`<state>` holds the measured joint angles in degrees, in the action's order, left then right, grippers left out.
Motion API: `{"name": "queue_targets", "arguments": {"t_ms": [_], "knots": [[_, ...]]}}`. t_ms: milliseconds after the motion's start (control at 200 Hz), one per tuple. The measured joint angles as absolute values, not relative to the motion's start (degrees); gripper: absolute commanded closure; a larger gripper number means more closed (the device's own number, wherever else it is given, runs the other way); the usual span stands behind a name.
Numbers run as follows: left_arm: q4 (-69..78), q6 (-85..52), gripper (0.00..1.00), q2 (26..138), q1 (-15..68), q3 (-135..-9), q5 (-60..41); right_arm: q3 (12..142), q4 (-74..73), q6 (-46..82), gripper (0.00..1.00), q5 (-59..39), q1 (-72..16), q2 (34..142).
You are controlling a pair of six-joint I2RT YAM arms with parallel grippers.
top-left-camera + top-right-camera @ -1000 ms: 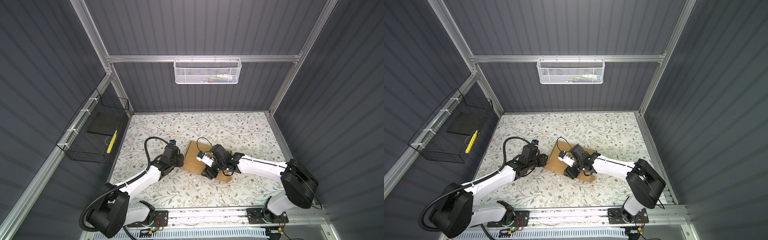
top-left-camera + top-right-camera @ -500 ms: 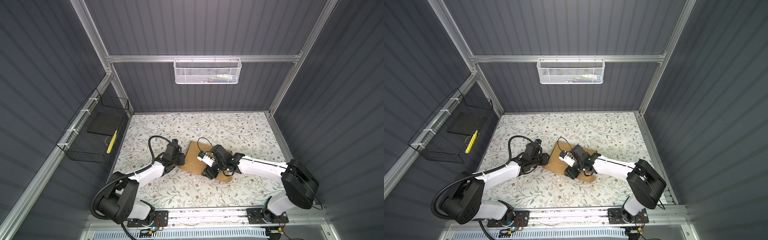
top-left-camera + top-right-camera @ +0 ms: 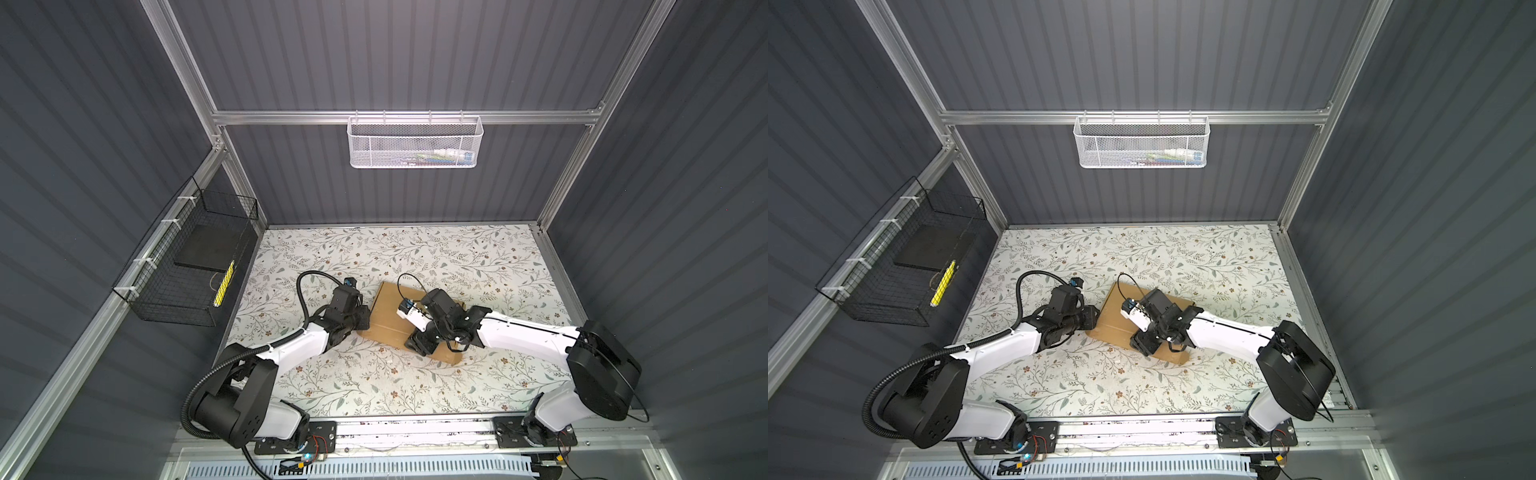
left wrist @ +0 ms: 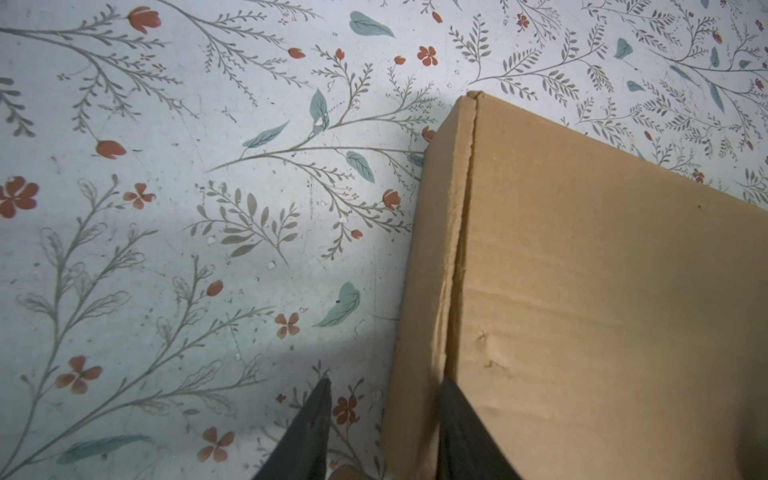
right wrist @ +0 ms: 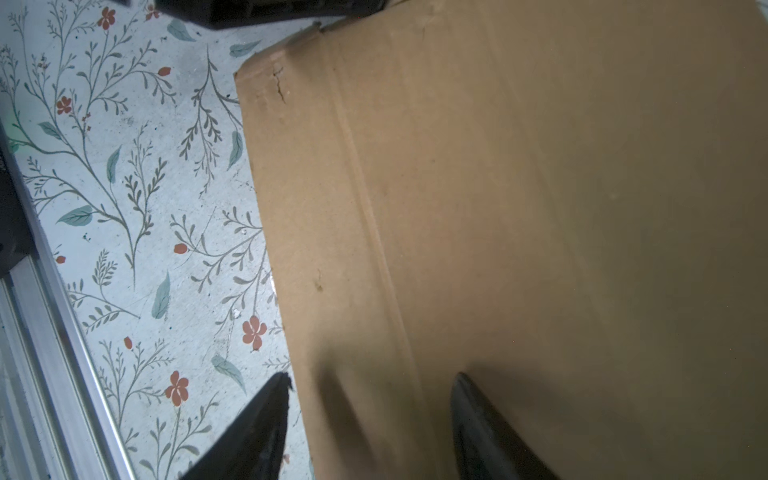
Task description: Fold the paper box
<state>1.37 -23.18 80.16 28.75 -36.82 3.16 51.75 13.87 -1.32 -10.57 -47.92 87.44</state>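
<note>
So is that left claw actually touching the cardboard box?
Cannot tell. In the left wrist view the left claw straddles the cardboard box's side wall, one finger overlapping its top edge, but neither contact nor a gap shows plainly.

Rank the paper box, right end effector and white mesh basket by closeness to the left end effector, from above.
1. paper box, at the left end effector's tips.
2. right end effector, over the box's front edge.
3. white mesh basket, hung high at the rear.

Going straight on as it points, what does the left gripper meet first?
Probably the plain brown cardboard box: the left gripper straddles its side wall, fingers apart; depth unclear.
</note>
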Motion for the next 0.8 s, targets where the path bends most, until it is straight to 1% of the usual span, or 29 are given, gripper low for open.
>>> {"name": "queue_targets", "arguments": {"t_ms": [315,490,800], "knots": [[1.4,-25.1,0.58,76.0,28.8,-33.7,2.5,50.7,15.5,5.9,0.37,-1.5,-47.5,76.1],[1.6,-26.2,0.58,74.1,28.8,-32.5,1.8,49.6,18.2,13.0,0.38,2.9,-46.5,71.7],[2.4,-27.3,0.58,71.2,28.8,-30.7,1.5,41.0,22.1,28.8,0.35,4.5,-41.8,64.0]]}}
